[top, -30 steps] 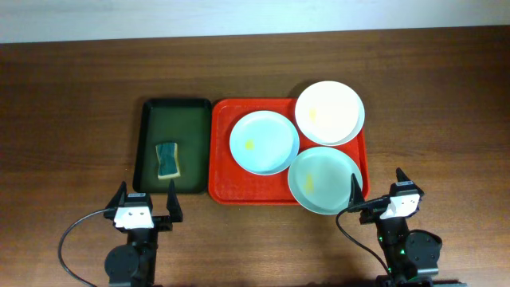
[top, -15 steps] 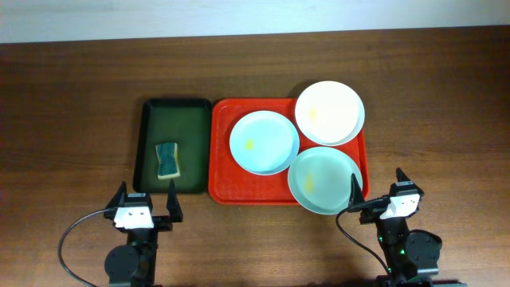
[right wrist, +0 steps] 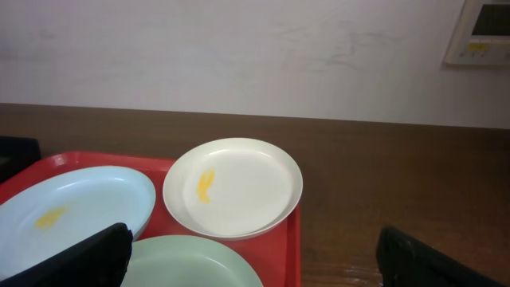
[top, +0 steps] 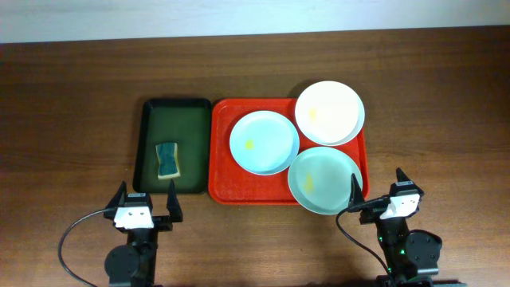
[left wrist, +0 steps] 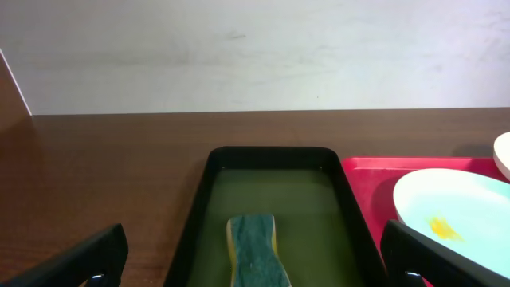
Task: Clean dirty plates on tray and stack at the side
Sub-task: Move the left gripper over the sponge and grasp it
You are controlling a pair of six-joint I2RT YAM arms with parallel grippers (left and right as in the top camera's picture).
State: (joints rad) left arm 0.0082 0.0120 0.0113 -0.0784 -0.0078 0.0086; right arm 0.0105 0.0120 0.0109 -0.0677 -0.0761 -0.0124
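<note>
Both the left gripper (top: 147, 191) at 7 o'clock and the right gripper (top: 377, 180) at 5 o'clock gape fully, empty. 3 plates crowd the red tray (top: 223, 183): the pale blue plate (top: 264, 142), the white plate (top: 329, 112) and the pale green plate (top: 324, 180), which overhangs the rim at 5 o'clock. Lifting 1 could tip a touching neighbour. The right wrist view shows the white plate's smear plainly. Only the overhead view shows the whole sponge (top: 166, 159).

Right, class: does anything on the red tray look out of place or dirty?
The white plate and pale green plate overhang the red tray; yellow smears mark the white one and the pale blue plate.
</note>
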